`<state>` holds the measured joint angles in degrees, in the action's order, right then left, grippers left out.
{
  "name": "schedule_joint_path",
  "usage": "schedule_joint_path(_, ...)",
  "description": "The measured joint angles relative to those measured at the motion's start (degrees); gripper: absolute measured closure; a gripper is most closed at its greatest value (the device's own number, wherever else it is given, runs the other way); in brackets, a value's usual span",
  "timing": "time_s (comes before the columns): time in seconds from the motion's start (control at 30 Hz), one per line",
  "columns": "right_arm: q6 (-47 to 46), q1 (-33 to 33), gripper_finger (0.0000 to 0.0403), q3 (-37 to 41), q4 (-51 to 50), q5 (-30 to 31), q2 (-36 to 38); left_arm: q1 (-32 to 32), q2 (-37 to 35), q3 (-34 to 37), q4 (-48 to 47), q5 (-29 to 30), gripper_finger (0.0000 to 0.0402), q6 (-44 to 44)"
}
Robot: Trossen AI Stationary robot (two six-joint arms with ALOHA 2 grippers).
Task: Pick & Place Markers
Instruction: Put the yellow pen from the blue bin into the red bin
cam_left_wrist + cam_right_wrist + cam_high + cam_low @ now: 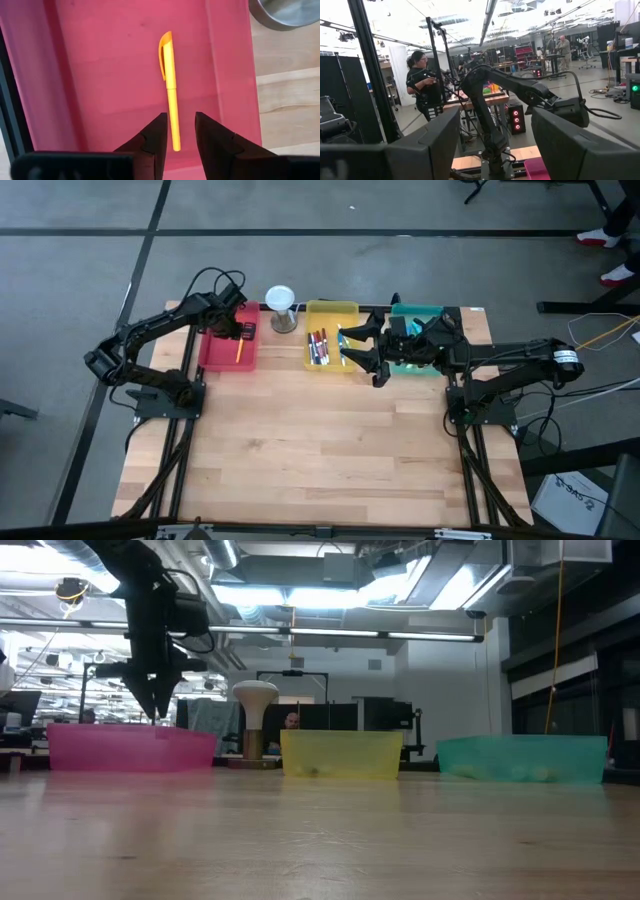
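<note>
Yellow marker (169, 85) lies flat in the red tray (213, 352), upper left in the high view, its long axis running straight away from the left gripper (179, 131), whose parted fingers straddle its near end. Right gripper (368, 351), fingers open, hangs over the yellow tray (331, 308).

Evenly lit from overhead; soft, faint shadows under both arms on the pale wooden table (330, 450). Bright ceiling strip lights (330, 585) glaring in the low view, tabletop foreground blurred there. Sharp focus on the yellow marker (170, 85) against the red tray (100, 75). Blown-out ceiling and blurred dark fingers (425, 145) in the right wrist view.
</note>
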<state>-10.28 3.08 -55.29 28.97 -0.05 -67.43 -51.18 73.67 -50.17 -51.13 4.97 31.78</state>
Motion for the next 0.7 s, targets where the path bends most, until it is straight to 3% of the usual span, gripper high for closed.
schedule_joint_path(0.3,0.0,0.0,0.0162,0.0,0.5,0.0,0.0,0.8,0.0,-1.0,-0.1,-3.2,0.0313,-1.6)
schedule_joint_path(0.7,3.2,0.0,0.0162,0.0,-0.5,-3.6,2.3,8.8,-0.1,-9.6,0.3,-3.2,0.0311,-5.2)
